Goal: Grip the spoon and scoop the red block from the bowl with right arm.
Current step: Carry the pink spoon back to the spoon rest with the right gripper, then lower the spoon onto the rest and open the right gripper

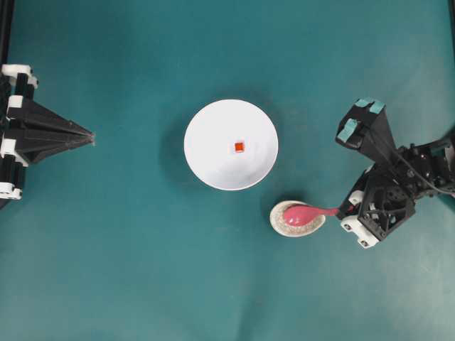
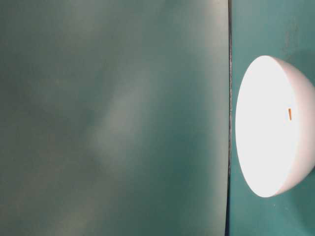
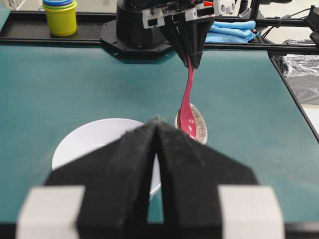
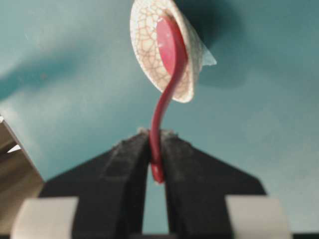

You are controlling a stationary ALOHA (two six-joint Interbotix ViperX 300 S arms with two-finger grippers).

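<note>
Inside white bowl (image 1: 206, 160), red block (image 1: 239, 147), spoon (image 1: 306, 213) scoop in speckled dish (image 1: 279, 222)

Open table (image 1: 142, 270) surrounds the bowl (image 1: 206, 160); only the small speckled dish (image 1: 281, 222) stands near its lower-right rim.

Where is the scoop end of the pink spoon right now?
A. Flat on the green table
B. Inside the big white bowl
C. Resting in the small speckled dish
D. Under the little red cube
C: the spoon has its scoop in the speckled dish, handle pinched by the right gripper, beside the bowl.
</note>
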